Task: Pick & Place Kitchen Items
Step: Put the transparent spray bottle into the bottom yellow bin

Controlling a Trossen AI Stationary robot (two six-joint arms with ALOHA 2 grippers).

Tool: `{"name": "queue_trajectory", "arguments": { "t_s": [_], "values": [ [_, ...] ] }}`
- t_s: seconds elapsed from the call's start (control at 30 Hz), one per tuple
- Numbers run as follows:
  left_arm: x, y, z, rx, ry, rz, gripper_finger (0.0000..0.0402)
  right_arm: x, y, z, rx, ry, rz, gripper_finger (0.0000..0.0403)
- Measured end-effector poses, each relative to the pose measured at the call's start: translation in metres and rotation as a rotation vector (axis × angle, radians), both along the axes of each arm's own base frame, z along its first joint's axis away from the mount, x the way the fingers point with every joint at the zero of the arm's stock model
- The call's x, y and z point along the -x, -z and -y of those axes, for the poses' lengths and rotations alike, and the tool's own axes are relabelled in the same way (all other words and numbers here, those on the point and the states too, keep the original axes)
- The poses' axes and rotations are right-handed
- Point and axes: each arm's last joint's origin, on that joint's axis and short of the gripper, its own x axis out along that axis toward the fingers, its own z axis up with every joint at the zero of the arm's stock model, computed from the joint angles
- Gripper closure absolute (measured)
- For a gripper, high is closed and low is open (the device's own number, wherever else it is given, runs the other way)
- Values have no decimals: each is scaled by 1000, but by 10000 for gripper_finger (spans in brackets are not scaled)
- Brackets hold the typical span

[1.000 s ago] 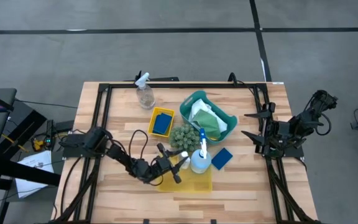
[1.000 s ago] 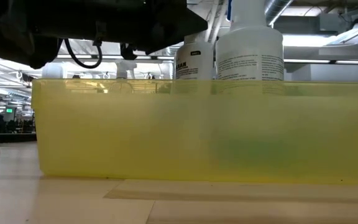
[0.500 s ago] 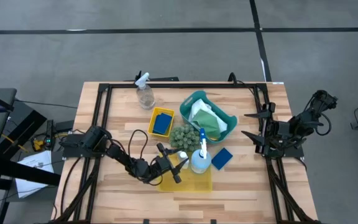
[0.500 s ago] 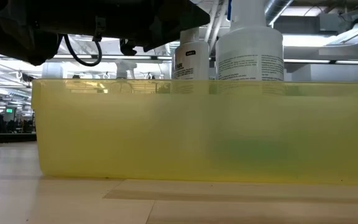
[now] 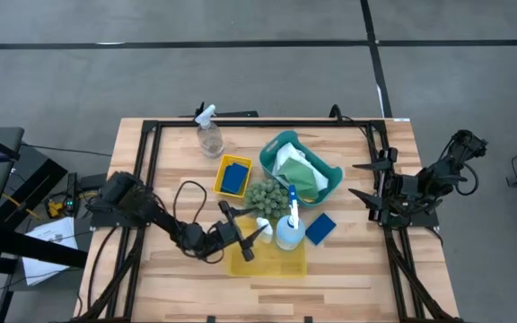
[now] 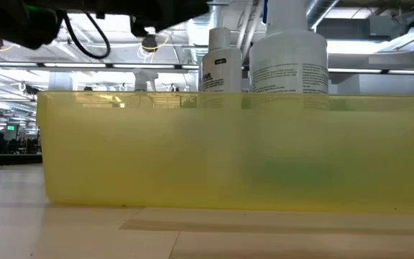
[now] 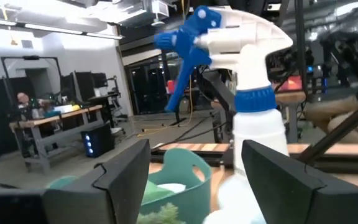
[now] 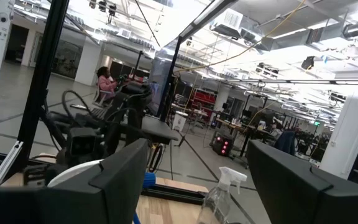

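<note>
**Left gripper stands spread beside small white bottle in yellow bin**

From above we see the left gripper [image 5: 251, 240] over the near yellow bin [image 5: 287, 261] at the front of the table [image 5: 348, 269], its fingers spread apart and holding nothing. The small white bottle [image 5: 264, 226] stands upright just beyond its fingertips, at the bin's far edge, next to the white-and-blue spray bottle [image 5: 290, 229]. From table height we see both bottles rising behind the bin's translucent yellow wall [image 6: 236, 151], the small white bottle [image 6: 219, 61] to the left of the larger one [image 6: 289, 50]. The left wrist camera looks between two parted fingers [image 7: 126, 174] at the spray bottle's blue trigger head [image 7: 229, 74].

A blue sponge [image 5: 319, 228] lies flat on the table just right of the spray bottle. Another blue sponge [image 5: 233, 178] sits inside the smaller yellow bin [image 5: 232, 161] farther back. The green bumpy ball [image 5: 263, 196] rests between that bin and the teal basket [image 5: 287, 141], which holds white cloths [image 5: 290, 161] and green pieces [image 5: 308, 179]. A clear spray bottle [image 5: 209, 135] stands alone near the table's far edge.

The right gripper [image 5: 359, 179] waits at the table's right side, well apart from the items, its fingers spread wide and empty
</note>
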Motion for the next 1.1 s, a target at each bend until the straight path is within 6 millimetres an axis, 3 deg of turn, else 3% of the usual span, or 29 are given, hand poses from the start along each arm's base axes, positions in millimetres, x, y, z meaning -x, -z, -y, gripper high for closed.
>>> {"name": "queue_trajectory", "arguments": {
  "t_s": [0.23, 0.47, 0.77, 0.93, 1.1],
  "values": [
    [40, -24, -13, -54, 60, -114, 154, 0, 0, 0, 0, 0, 0, 135],
    [92, -33, -38, 62, 211, -145, 154, 0, 0, 0, 0, 0, 0, 135],
    [151, -13, -71, 223, 349, -79, 154, 0, 0, 0, 0, 0, 0, 135],
    [166, -3, -81, 275, 341, -47, 154, 0, 0, 0, 0, 0, 1, 135],
    [170, 3, -84, 279, 298, -52, 154, 0, 0, 0, -1, 0, 1, 135]
  ]
}}
